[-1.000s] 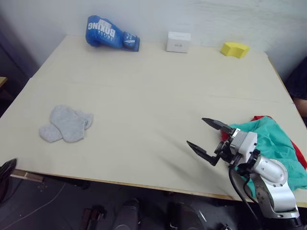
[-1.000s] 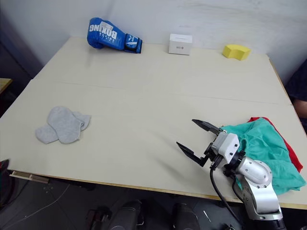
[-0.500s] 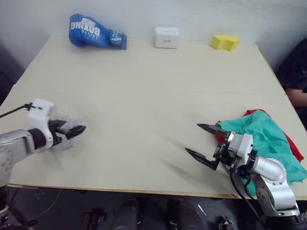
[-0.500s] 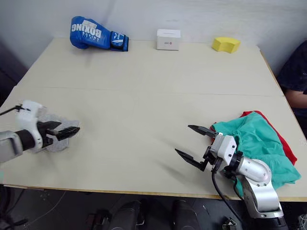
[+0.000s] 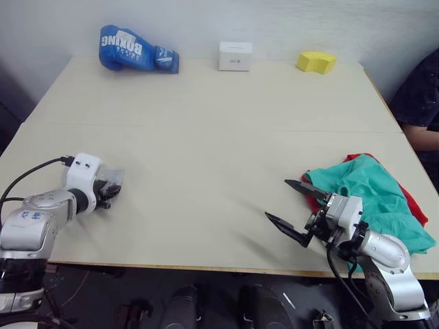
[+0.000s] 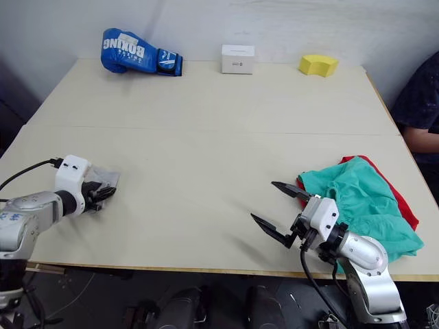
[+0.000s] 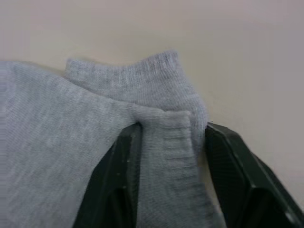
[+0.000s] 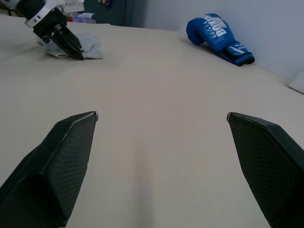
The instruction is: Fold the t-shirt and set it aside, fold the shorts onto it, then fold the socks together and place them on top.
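The light grey socks (image 7: 90,142) lie near the table's front left. My left gripper (image 5: 107,195) is down on them and closing, with a fold of ribbed cuff between its black fingers (image 7: 118,171). A corner of the socks (image 6: 104,177) shows beside the gripper. At the front right the teal-green shorts (image 5: 370,195) lie rumpled on the red t-shirt (image 5: 416,205), whose edge shows along their far and right sides. My right gripper (image 5: 277,199) hovers just left of that pile, open and holding nothing.
A blue boxing glove (image 5: 134,49), a white box (image 5: 234,56) and a yellow block (image 5: 316,62) stand along the far edge of the beige table (image 5: 219,130). A person (image 5: 418,96) sits at the right edge.
My left arm has come in from the left, reached the socks and begun closing its fingers on them. The right gripper has stayed open by the pile. The camera has shifted.
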Available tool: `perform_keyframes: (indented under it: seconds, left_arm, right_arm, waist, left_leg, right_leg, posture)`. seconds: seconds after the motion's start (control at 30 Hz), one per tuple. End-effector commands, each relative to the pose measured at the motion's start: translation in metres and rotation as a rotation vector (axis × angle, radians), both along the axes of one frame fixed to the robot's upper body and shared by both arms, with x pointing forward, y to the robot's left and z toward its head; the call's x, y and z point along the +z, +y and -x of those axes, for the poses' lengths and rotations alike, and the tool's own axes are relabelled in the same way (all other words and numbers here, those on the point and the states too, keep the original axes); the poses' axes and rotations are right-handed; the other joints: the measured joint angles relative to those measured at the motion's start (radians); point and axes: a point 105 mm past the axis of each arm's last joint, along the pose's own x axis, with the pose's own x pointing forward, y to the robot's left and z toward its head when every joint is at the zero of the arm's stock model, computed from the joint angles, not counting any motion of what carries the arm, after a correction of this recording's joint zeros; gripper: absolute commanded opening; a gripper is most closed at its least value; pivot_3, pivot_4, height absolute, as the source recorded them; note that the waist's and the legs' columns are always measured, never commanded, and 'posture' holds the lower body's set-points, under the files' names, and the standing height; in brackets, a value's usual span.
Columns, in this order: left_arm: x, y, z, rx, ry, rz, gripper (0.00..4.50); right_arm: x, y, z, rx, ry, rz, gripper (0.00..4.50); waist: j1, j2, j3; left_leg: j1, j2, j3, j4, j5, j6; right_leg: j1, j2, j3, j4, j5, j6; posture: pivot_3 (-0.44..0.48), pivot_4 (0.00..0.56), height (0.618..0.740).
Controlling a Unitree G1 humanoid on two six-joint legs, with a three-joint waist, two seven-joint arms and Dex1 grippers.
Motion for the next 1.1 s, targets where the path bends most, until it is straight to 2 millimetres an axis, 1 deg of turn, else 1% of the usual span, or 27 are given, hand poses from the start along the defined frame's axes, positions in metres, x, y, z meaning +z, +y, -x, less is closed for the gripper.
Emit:
perform_keyframes:
  seconds: [0.03,0.07,0.1,0.13,0.17,0.2,0.27,0.3,0.33,0.43,0.57,0.67,0.7,0.77,0.83,0.9,0.93,0.97,1.03,1.1]
  left_arm:
    - [-0.002,-0.012,0.007,-0.127,0.015,0.008,0.76]
    - [0.003,-0.021,0.006,-0.18,0.007,-0.002,0.39]
    - [0.008,-0.033,0.005,-0.243,-0.003,-0.012,0.15]
    - [0.012,-0.04,0.004,-0.284,-0.011,-0.02,0.02]
    - [0.015,-0.047,0.004,-0.313,-0.016,-0.018,0.02]
    - [0.021,-0.065,0.005,-0.378,-0.025,0.011,0.02]
    - [0.024,-0.1,0.011,-0.516,-0.019,0.027,0.02]
    - [0.024,-0.113,0.013,-0.566,-0.014,0.028,0.02]
    - [0.023,-0.119,0.014,-0.588,-0.009,0.025,0.02]
    - [0.012,-0.169,0.015,-0.733,0.003,0.076,0.02]
    - [0.007,-0.213,0.014,-0.865,-0.012,0.067,0.02]
    - [0.009,-0.236,0.014,-0.925,-0.034,0.063,0.02]
    - [0.009,-0.239,0.014,-0.932,-0.028,0.068,0.02]
    - [0.009,-0.24,0.016,-0.954,-0.027,0.048,0.52]
    - [0.009,-0.242,0.028,-1.024,0.001,0.084,0.98]
    - [0.019,-0.242,0.033,-1.074,-0.038,0.16,1.62]
    - [0.024,-0.239,0.034,-1.103,-0.067,0.183,1.96]
    - [0.029,-0.234,0.037,-1.143,-0.075,0.209,2.16]
    - [0.039,-0.222,0.037,-1.171,-0.106,0.236,2.73]
    - [0.054,-0.202,0.027,-1.14,-0.156,0.267,2.73]
  right_arm:
    - [0.01,-0.001,0.002,-0.009,-0.034,-0.007,4.5]
    - [0.008,-0.002,0.003,-0.009,-0.028,0.009,4.5]
    - [0.005,-0.004,0.003,-0.01,-0.008,0.021,4.5]
    - [0.004,-0.005,0.003,-0.01,0.007,0.029,4.5]
    - [0.001,-0.007,0.003,-0.007,0.027,0.035,4.5]
    - [0.001,-0.01,0.004,-0.003,0.039,0.054,4.5]
    - [0.003,-0.019,0.004,-0.022,0.037,0.076,4.5]
    - [0.004,-0.022,0.004,-0.032,0.035,0.08,4.5]
    - [0.005,-0.024,0.004,-0.039,0.034,0.081,4.5]
    - [0.0,-0.021,0.006,-0.035,0.05,0.082,4.5]
    - [0.001,-0.011,0.008,-0.024,0.068,0.047,4.5]
    - [0.004,-0.008,0.008,-0.039,0.082,0.021,4.5]
    - [0.003,-0.008,0.009,-0.043,0.089,0.018,4.5]
    - [0.001,-0.007,0.012,-0.049,0.109,0.02,4.5]
    - [-0.002,-0.006,0.013,-0.061,0.144,0.018,4.5]
    - [-0.002,0.0,0.014,-0.047,0.171,0.024,4.5]
    - [-0.001,0.005,0.014,-0.028,0.177,0.028,4.5]
    - [0.0,0.011,0.014,-0.002,0.181,0.033,4.5]
    - [0.002,0.02,0.013,0.033,0.181,0.042,4.5]
    - [0.002,0.034,0.006,0.058,0.177,0.073,4.5]
  waist:
    - [0.002,0.0,0.0]
    - [0.003,0.0,0.0]
    - [0.008,0.0,0.0]
    - [0.014,0.0,0.0]
    - [0.02,0.0,0.0]
    - [0.023,0.0,0.0]
    - [0.031,0.0,0.0]
    - [0.031,0.0,0.0]
    - [0.03,0.0,0.0]
    - [0.03,0.0,0.0]
    - [0.025,-0.001,0.001]
    - [0.028,-0.001,0.001]
    - [0.028,-0.002,0.001]
    - [0.028,-0.002,0.001]
    - [0.027,-0.001,0.001]
    - [0.027,-0.001,0.001]
    - [0.026,-0.001,0.001]
    - [0.025,-0.001,0.001]
    - [0.022,-0.001,0.001]
    - [0.023,-0.001,0.001]
  left_leg:
    - [0.0,0.0,0.0,0.0,0.0,0.0]
    - [0.0,0.0,0.0,0.0,0.0,0.0]
    - [0.0,0.0,0.0,0.0,0.0,0.0]
    - [-0.001,0.0,0.0,0.0,-0.001,0.001]
    - [-0.001,0.0,0.0,0.0,-0.002,0.004]
    - [-0.001,0.0,0.0,0.0,-0.002,0.004]
    - [-0.002,0.0,0.0,0.0,-0.002,0.005]
    - [-0.003,0.0,0.0,0.001,-0.002,0.005]
    - [-0.003,0.0,0.0,0.001,-0.002,0.005]
    - [-0.003,0.0,0.0,0.001,-0.001,0.003]
    - [-0.003,0.0,0.001,0.002,0.003,0.007]
    - [-0.003,0.001,0.001,0.006,0.003,0.007]
    - [-0.003,0.001,0.001,0.007,0.003,0.007]
    - [-0.003,0.001,0.001,0.008,0.003,0.007]
    - [-0.003,0.001,0.001,0.008,0.003,0.007]
    - [-0.003,0.002,0.001,0.008,0.003,0.007]
    - [-0.003,0.002,0.001,0.008,0.003,0.007]
    - [-0.003,0.002,0.001,0.008,0.003,0.007]
    - [-0.003,0.003,0.001,0.008,0.002,0.006]
    - [-0.003,0.003,0.0,0.008,0.002,0.006]
  right_leg:
    - [0.0,0.0,0.0,0.0,0.0,0.0]
    - [0.0,0.0,0.0,0.0,0.0,0.0]
    - [0.0,0.0,0.0,0.0,0.0,0.0]
    - [0.0,0.0,0.0,0.0,0.0,0.0]
    - [0.0,-0.001,0.0,-0.001,0.0,0.0]
    - [0.0,-0.001,0.0,-0.002,0.0,-0.001]
    - [0.0,-0.001,0.0,-0.003,0.001,-0.001]
    - [0.0,-0.001,0.0,-0.003,0.001,-0.001]
    - [0.0,-0.001,0.0,-0.004,0.001,-0.001]
    - [0.001,0.0,0.0,-0.004,0.001,-0.001]
    - [0.001,0.002,-0.001,-0.002,0.001,0.0]
    - [0.001,0.003,-0.001,0.001,0.001,0.0]
    - [0.001,0.003,-0.001,0.002,0.001,0.0]
    - [0.001,0.003,-0.001,0.002,0.001,0.0]
    - [0.001,0.003,0.0,0.001,0.001,0.0]
    - [0.001,0.003,0.0,0.001,0.001,0.0]
    - [0.001,0.003,0.0,0.001,0.001,0.0]
    - [0.001,0.003,0.0,0.001,0.001,0.0]
    - [0.001,0.003,0.0,0.001,0.0,-0.001]
    - [0.001,0.003,-0.001,0.001,0.0,-0.001]
  posture:
    - [0.0,0.15,0.74]
    - [0.0,0.15,0.74]
    - [0.0,0.15,0.74]
    - [0.0,0.15,0.74]
    - [0.0,0.15,0.74]
    - [0.0,0.15,0.74]
    - [0.0,0.15,0.74]
    - [0.0,0.15,0.74]
    - [0.0,0.15,0.74]
    - [0.0,0.15,0.74]
    - [0.0,0.15,0.74]
    - [0.0,0.15,0.74]
    - [0.0,0.15,0.74]
    - [0.0,0.15,0.74]
    - [0.0,0.15,0.74]
    - [0.0,0.15,0.74]
    - [0.0,0.15,0.74]
    - [0.0,0.15,0.74]
    - [0.0,0.15,0.74]
    - [0.0,0.15,0.74]
